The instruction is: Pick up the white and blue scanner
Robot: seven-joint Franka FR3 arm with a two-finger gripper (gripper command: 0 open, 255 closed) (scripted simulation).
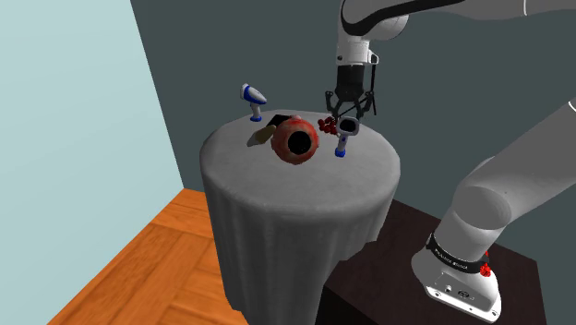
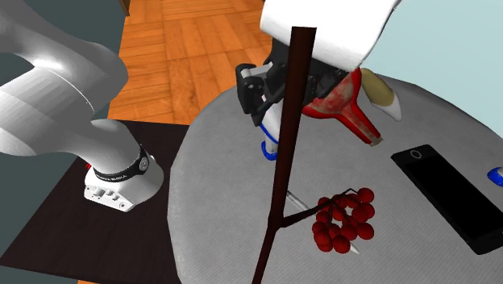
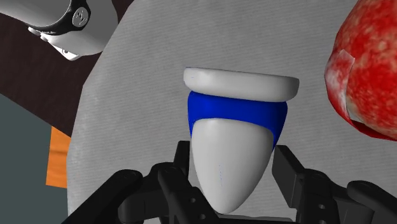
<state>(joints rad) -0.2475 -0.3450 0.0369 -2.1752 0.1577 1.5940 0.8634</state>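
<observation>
A white and blue scanner [image 3: 234, 127] stands on its blue foot [image 2: 269, 149] on the grey-clothed round table [image 1: 305, 198], near the edge on the shoulder view's right [image 1: 344, 137]. My black gripper [image 1: 349, 113] comes straight down over it. In the wrist view its fingers [image 3: 182, 159] stand open on both sides of the scanner's white body, so the gripper [image 3: 232, 162] is not yet shut on it. A second white and blue scanner [image 1: 252, 96] stands at the table's far side, to the shoulder view's left.
A red vase [image 1: 295, 141] lies on its side close beside the scanner between the fingers. A twig of red berries [image 2: 342, 218] and a black phone [image 2: 450, 192] lie near it. The robot's stand [image 1: 434, 277] sits below the table's right side, with wooden floor [image 1: 138, 268] to the left.
</observation>
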